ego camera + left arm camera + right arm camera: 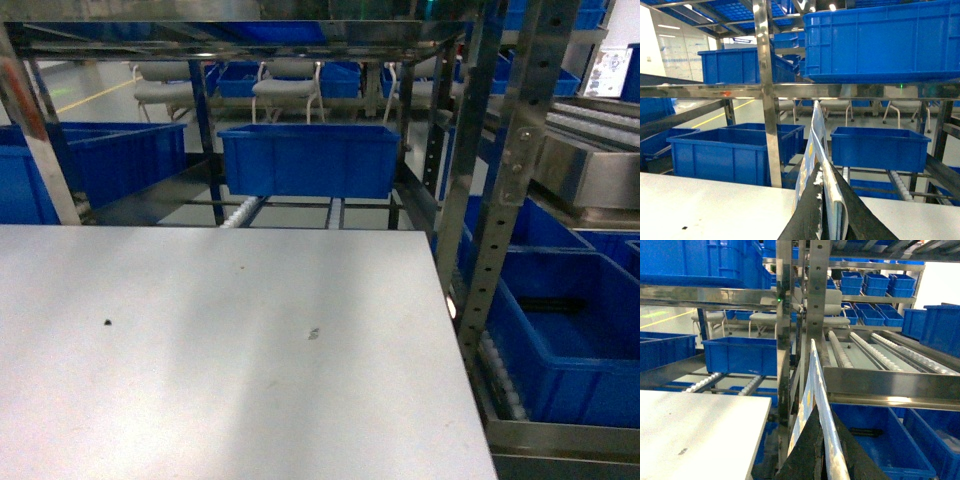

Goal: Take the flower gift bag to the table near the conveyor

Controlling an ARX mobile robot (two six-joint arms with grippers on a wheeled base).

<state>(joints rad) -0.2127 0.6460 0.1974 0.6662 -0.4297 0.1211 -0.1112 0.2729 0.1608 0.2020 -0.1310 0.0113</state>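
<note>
The flower gift bag (813, 132) shows edge-on in the left wrist view as a flat white and pale blue sheet with a yellow spot. It stands upright above the white table (700, 205), and my left gripper (824, 172) is shut on its lower edge. In the right wrist view another edge of the bag (815, 370) rises between the black fingers of my right gripper (823, 415), which is shut on it, just off the table's (690, 430) right edge. The conveyor (875, 347) with white rollers stands close behind. Neither gripper nor the bag shows in the head view, only the table (220, 350).
Steel rack posts (505, 200) rise at the table's right edge. Blue bins sit on the rack behind (305, 158) and low at the right (570, 340). More blue bins (730, 155) stand past the far edge. Pale chairs (285, 90) stand beyond the rack.
</note>
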